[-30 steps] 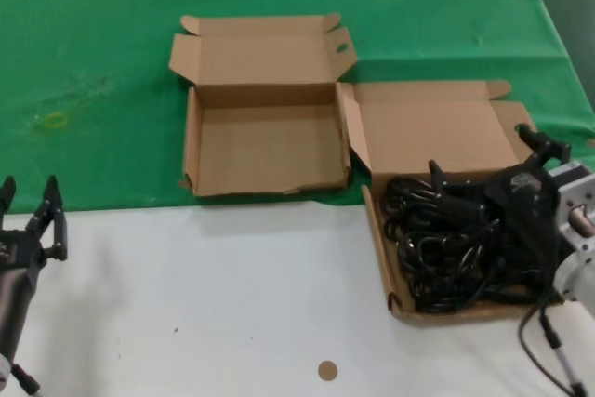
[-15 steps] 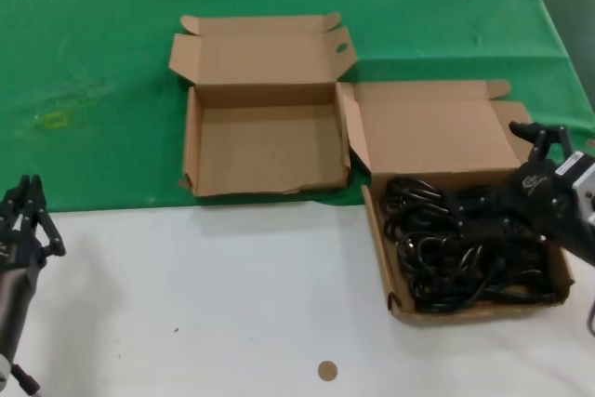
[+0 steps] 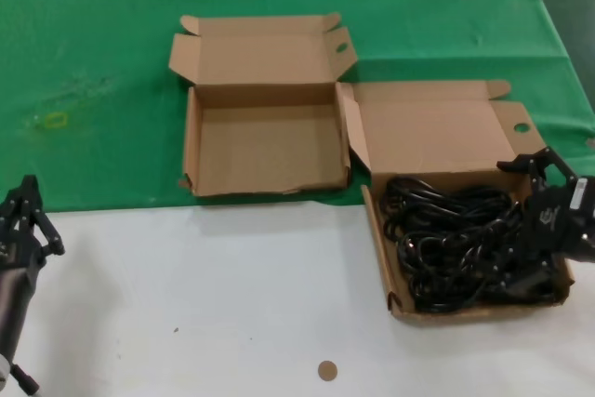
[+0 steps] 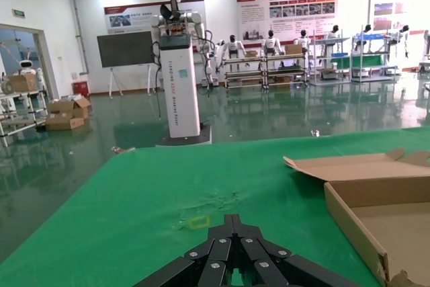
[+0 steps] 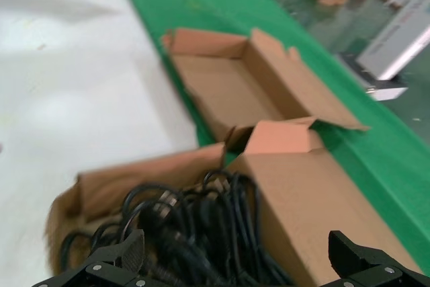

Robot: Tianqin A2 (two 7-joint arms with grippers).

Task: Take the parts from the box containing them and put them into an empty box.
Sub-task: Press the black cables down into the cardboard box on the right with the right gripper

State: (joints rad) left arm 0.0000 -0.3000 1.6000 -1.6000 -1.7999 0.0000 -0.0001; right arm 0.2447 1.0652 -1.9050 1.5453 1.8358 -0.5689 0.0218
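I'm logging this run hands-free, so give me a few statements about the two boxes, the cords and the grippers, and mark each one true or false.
1. The power cords lie in the right cardboard box. True.
2. The left cardboard box already holds a cord. False: it is empty.
3. The right gripper is at the right box's far right side, fingers open. True.
4. The left gripper hovers over the empty box. False: it sits at the table's near left edge, fingers together.
5. Both boxes have their lids shut. False: both are open.
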